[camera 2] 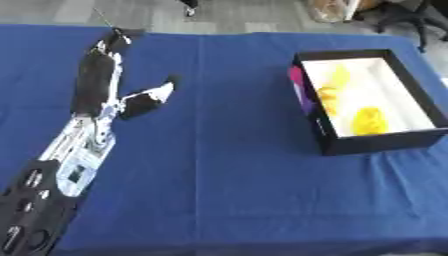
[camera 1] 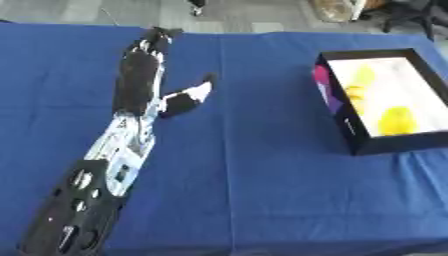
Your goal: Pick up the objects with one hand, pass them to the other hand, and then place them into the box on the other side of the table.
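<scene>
On the blue cloth [camera 1: 262, 165] that covers the table, a black box [camera 1: 337, 107] is set toward the right side — open-topped, with a white floor and a patch of pink on its outer left wall. Inside the box, yellow things [camera 1: 395, 120] are seen: one rounded lump lies near the front wall, and another, paler yellow shape [camera 1: 357, 85] lies further back, toward the left wall. What exactly they are cannot be made out; only the colour and rough outline are shown.

Well to the left of the box, the left arm [camera 1: 105, 175] is stretched across the cloth from the lower left corner toward the far edge. Its forearm is black with silver and white parts. The left hand [camera 1: 140, 75] is held out on edge, palm facing right, at the far left of the box, with the fingers [camera 1: 157, 37] bent over to the right and reaching almost to the cloth's far edge. The thumb [camera 1: 188, 97] is splayed out sideways, pointed toward the box but well apart from it. Nothing is seen between thumb and fingers — the hand is mostly open and nothing is gripped by it.

Between the hand and the box, only bare cloth is shown. Beyond the box, at the far edge, a strip of grey floor [camera 1: 254, 15] is visible.
</scene>
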Robot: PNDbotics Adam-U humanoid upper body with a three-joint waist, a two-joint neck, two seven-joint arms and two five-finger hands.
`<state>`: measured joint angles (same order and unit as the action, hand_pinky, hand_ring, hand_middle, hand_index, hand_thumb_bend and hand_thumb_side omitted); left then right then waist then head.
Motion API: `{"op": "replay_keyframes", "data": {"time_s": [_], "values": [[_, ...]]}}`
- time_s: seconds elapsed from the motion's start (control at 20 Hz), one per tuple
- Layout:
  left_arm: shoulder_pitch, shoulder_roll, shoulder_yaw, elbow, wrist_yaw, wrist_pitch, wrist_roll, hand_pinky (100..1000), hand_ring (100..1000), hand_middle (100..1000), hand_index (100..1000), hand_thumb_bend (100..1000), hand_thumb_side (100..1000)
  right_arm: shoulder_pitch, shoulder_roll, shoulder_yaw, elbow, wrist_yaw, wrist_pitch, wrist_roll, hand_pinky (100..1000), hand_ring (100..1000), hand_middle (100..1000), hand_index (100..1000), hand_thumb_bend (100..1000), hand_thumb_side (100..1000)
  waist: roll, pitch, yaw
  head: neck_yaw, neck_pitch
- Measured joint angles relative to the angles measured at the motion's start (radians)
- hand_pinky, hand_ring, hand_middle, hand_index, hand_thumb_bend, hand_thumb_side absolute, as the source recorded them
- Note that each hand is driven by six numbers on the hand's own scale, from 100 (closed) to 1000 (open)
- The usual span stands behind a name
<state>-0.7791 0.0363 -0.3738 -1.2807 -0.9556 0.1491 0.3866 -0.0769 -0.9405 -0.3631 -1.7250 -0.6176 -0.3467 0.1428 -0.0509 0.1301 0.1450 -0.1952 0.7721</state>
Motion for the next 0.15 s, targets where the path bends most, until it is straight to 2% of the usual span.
{"op": "replay_keyframes", "data": {"time_s": [0.15], "values": [[-0.017, 0.037, 0.023, -0.048, 0.048, 0.031, -0.013, 777, 719, 749, 841, 341, 412, 0.027, -0.006, -0.018, 0.0, -0.018, -0.022, -0.019, 930, 1000, 1000, 1000, 100, 422, 0.004, -0.017, 0.006, -0.001, 0.0]]}}
